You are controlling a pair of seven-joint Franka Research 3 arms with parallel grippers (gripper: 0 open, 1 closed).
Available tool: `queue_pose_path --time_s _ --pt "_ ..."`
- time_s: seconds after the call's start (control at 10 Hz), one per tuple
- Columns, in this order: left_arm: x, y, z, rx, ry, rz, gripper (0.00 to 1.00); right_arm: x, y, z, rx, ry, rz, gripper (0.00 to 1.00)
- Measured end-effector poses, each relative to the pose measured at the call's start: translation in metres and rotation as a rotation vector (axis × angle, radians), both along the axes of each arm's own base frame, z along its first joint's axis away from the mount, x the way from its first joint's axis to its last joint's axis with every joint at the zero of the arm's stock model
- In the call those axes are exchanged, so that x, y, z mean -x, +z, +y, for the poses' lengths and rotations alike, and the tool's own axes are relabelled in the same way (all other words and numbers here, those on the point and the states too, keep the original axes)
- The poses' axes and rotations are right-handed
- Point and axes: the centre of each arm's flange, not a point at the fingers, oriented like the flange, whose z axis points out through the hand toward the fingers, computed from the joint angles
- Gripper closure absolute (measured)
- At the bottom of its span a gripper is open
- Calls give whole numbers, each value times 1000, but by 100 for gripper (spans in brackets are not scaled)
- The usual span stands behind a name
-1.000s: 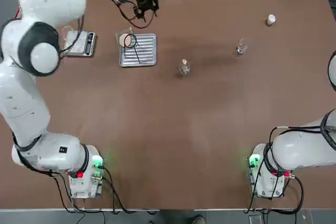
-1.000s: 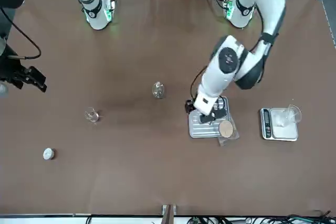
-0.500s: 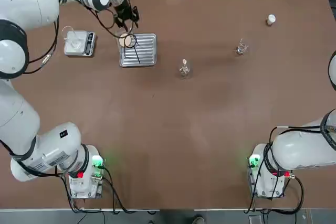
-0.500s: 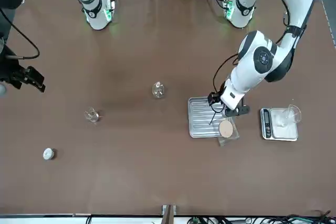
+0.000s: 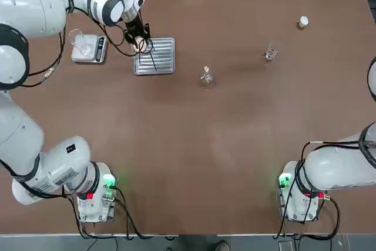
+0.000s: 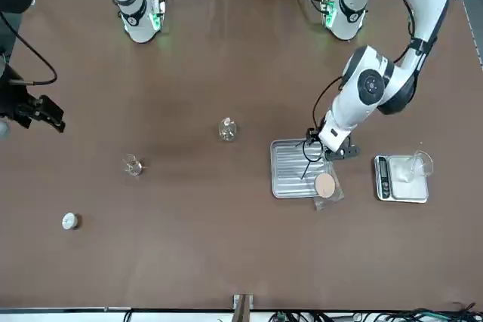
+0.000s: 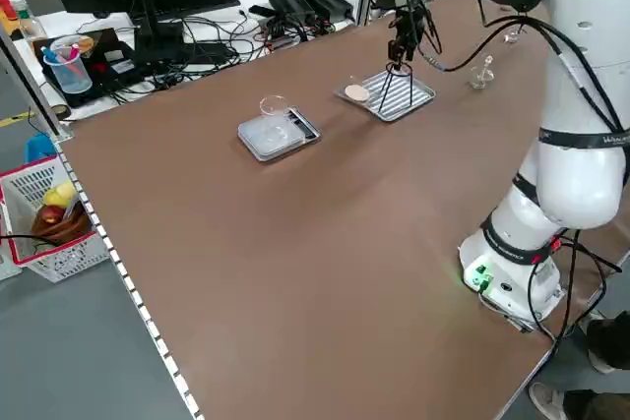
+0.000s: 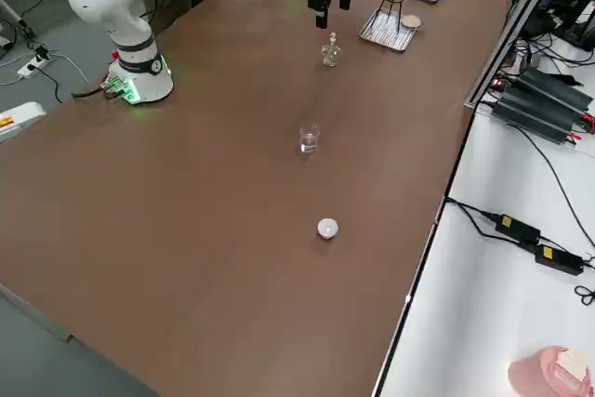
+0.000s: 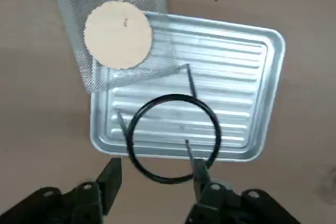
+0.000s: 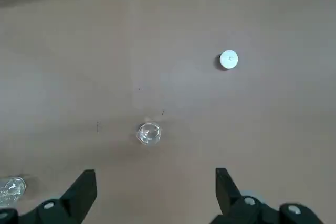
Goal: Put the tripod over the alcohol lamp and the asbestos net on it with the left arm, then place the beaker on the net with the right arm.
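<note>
While your left pincer hovers half-open, the tripod's near ring edge sits directly between its fingertips.

A matt brown table top, smooth and faintly mottled, is seen under everything. The ribbed rectangular metal tray is finished in dull silver with a soft sheen. A thin black wire tripod ring is shown standing on it. The square of grey wire mesh is woven finely, with a matt, grainy peach-beige disc at its centre. The small clear glass beaker is glossy. The arm's white shell is moulded smooth and shiny.
</note>
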Motion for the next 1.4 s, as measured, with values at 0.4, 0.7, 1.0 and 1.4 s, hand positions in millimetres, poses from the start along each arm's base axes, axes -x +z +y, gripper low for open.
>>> queue_pose_path --time_s 0.4,0.7,1.0,1.4 --pt "23 -7 -5 -33 -3 -12 41 0 0 0 0 0 -1 0" --pt "25 -12 -4 -19 14 -27 46 0 0 0 0 1 -2 0" --pt "19 -11 8 -17 41 -32 46 0 0 0 0 1 -2 0" --pt "15 -16 11 -3 49 -22 46 0 0 -2 1 5 -3 0"
